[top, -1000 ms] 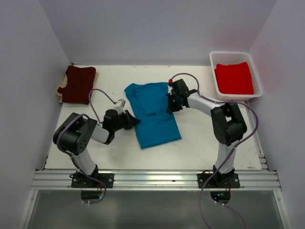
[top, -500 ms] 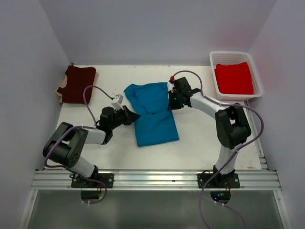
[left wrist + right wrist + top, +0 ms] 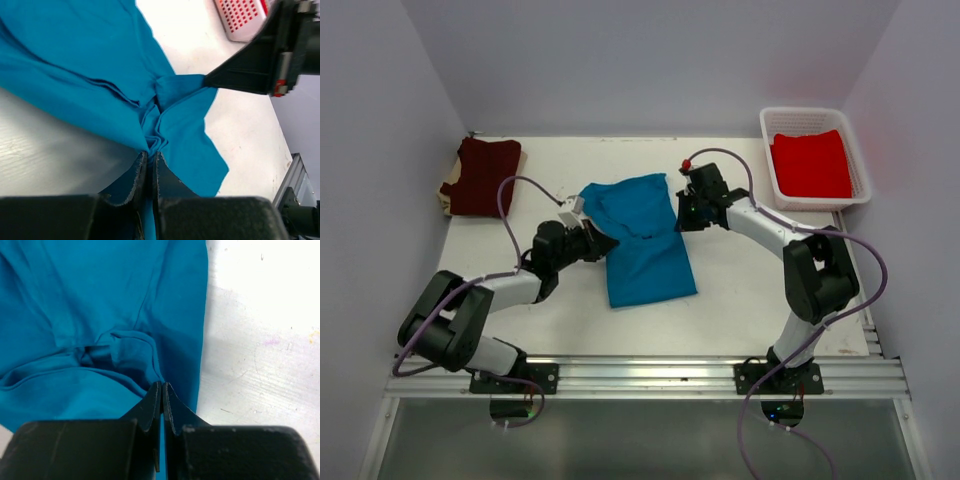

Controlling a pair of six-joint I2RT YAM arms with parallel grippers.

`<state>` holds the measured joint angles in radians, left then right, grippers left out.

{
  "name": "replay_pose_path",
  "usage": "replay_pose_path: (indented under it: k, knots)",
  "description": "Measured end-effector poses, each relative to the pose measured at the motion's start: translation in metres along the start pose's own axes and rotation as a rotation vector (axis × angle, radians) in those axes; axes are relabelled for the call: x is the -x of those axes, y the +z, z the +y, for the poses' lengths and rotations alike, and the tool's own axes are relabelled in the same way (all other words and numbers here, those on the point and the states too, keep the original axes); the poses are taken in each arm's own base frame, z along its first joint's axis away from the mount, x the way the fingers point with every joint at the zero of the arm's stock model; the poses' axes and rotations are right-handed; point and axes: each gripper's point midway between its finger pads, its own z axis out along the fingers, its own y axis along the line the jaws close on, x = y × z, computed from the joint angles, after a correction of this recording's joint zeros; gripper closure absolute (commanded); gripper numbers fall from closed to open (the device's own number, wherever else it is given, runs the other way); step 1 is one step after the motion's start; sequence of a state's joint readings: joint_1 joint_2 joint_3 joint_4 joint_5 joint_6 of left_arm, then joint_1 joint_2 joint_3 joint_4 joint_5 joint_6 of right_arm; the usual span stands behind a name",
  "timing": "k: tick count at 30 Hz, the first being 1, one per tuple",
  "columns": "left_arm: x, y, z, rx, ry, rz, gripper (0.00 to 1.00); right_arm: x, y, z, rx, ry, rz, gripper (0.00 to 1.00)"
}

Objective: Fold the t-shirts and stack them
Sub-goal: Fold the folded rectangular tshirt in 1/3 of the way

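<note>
A teal-blue t-shirt lies partly folded mid-table. My left gripper is shut on a bunched pleat at its left edge, with teal cloth pinched between the left gripper's jaws. My right gripper is shut on the shirt's right edge; a strip of teal cloth runs between the right gripper's jaws. The left wrist view also shows the right gripper holding a raised corner. A dark maroon t-shirt lies folded at the back left. A bright red t-shirt lies in the basket.
The white mesh basket stands at the back right corner, and part of the basket shows in the left wrist view. White walls close in the table on three sides. Bare tabletop lies right of the teal shirt.
My left arm has stretched out farther and carried its pinch of teal cloth a little back and right. The right gripper has risen slightly. The shirt's lower part now lies straighter.
</note>
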<state>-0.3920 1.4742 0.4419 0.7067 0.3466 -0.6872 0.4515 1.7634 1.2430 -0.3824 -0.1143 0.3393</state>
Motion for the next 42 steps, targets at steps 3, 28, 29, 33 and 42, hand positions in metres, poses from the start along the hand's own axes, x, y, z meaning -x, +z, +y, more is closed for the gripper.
replay_pose_path:
  k: [3, 28, 29, 33, 42]
  knots:
    - [0.01, -0.005, -0.018, -0.001, 0.017, -0.017, 0.99, -0.003, 0.001, -0.001, -0.002, 0.001, 0.006, 1.0]
    - [-0.048, 0.027, 0.053, 0.279, -0.034, 0.121, 0.96, -0.013, 0.027, -0.007, -0.015, 0.01, 0.064, 1.0]
    - [-0.047, 0.029, 0.051, 0.264, -0.035, 0.115, 0.97, -0.014, 0.029, -0.008, -0.016, 0.011, 0.068, 1.0]
    - [-0.05, 0.032, 0.048, 0.229, -0.062, 0.106, 1.0, -0.016, 0.031, -0.011, -0.022, 0.014, 0.078, 1.0]
    - [-0.086, 0.005, 0.023, 0.182, -0.146, 0.17, 1.0, -0.021, 0.032, -0.014, -0.035, 0.017, 0.087, 1.0]
